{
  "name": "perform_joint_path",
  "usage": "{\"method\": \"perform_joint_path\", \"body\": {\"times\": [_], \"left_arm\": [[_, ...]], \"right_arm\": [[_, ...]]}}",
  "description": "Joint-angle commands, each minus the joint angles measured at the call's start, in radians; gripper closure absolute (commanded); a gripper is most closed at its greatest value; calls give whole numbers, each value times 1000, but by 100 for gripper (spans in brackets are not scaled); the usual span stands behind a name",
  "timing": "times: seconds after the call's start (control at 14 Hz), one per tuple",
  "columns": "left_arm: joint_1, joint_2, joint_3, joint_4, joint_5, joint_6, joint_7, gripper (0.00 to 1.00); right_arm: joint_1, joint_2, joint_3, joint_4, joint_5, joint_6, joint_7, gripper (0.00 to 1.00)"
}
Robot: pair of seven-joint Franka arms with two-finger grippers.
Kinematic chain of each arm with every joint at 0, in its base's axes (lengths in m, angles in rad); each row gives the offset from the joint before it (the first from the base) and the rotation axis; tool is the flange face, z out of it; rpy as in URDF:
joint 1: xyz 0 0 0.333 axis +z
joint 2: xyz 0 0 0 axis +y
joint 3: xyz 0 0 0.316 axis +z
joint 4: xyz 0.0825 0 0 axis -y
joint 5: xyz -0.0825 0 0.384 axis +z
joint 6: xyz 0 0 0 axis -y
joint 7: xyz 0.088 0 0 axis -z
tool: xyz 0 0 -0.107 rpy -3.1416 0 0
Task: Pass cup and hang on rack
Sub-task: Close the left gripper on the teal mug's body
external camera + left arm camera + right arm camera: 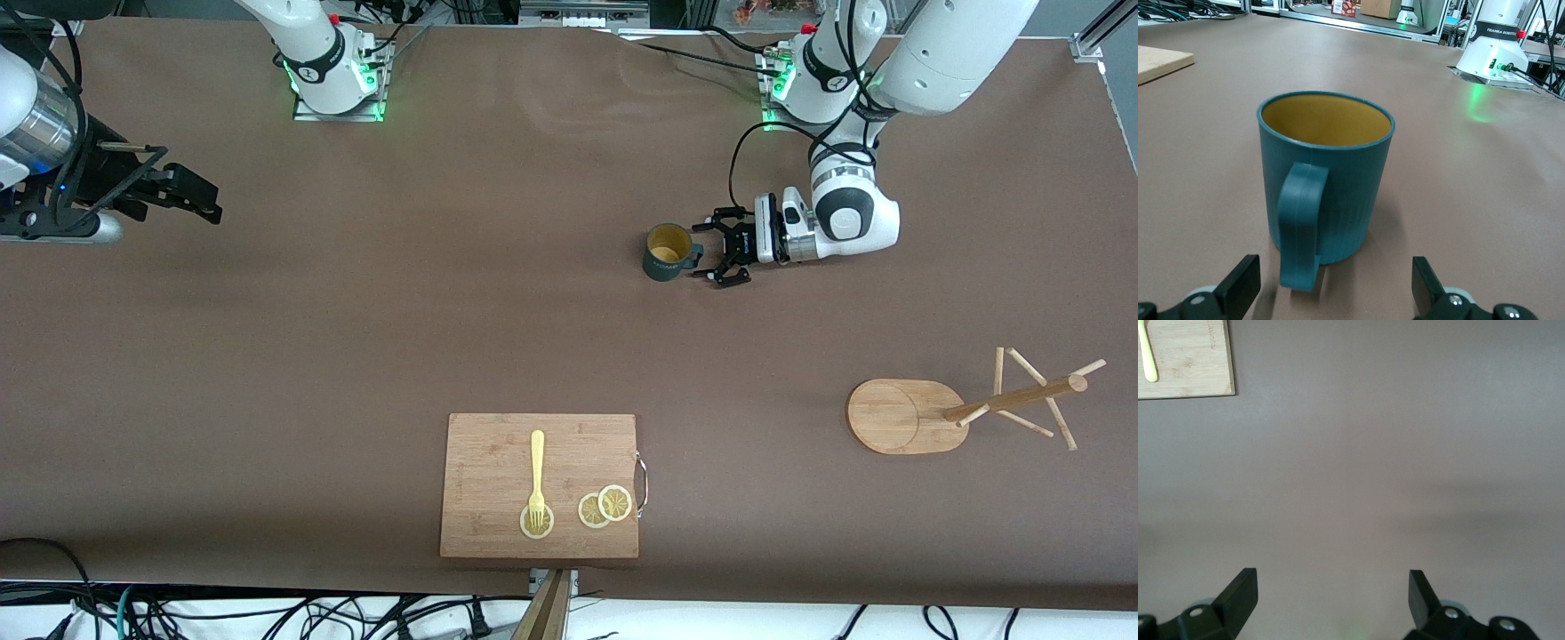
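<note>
The dark teal cup [669, 252] stands upright on the brown table, its tan inside showing. In the left wrist view the cup [1328, 180] has its handle [1300, 223] turned toward my left gripper. My left gripper [713, 252] is low beside the cup on the handle side, open and empty, its fingers [1241, 283] apart from the handle. The wooden rack [898, 416] stands toward the left arm's end, nearer the front camera than the cup. My right gripper [203, 200] waits open and empty over the right arm's end of the table, also seen in its wrist view [1331, 597].
A bamboo cutting board [540, 484] lies near the table's front edge with a yellow fork [536, 480] and lemon slices [605, 507] on it. Its corner shows in the right wrist view [1188, 360]. The arm bases stand along the table's back edge.
</note>
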Motion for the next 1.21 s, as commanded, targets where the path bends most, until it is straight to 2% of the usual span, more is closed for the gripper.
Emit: {"method": "perform_joint_path", "body": {"times": [0.0,0.29,0.36,0.43,0.5,0.71,0.86,0.93,1.14], "left_arm": [[-16,32,0,7,-70,4,143,0],[-22,37,0,7,-79,4,157,2],[-24,37,0,7,-79,4,166,10],[-24,37,0,7,-81,4,179,25],[-22,37,0,7,-81,4,183,49],[-22,37,0,7,-81,4,184,85],[-22,35,2,10,-78,4,184,92],[-19,34,2,17,-78,4,181,100],[5,8,9,17,-70,-3,103,100]], "right_arm": [[-16,-8,11,1,3,-10,-6,0],[-16,-8,11,1,3,-10,-8,0],[-16,-8,11,1,3,-10,-8,0],[-16,-8,11,1,3,-10,-8,0],[-16,-8,11,1,3,-10,-8,0],[-16,-8,11,1,3,-10,-9,0],[-16,-8,11,1,3,-10,-9,0],[-16,-6,11,1,3,-10,-9,0],[-16,-8,11,1,3,-10,-9,0]]}}
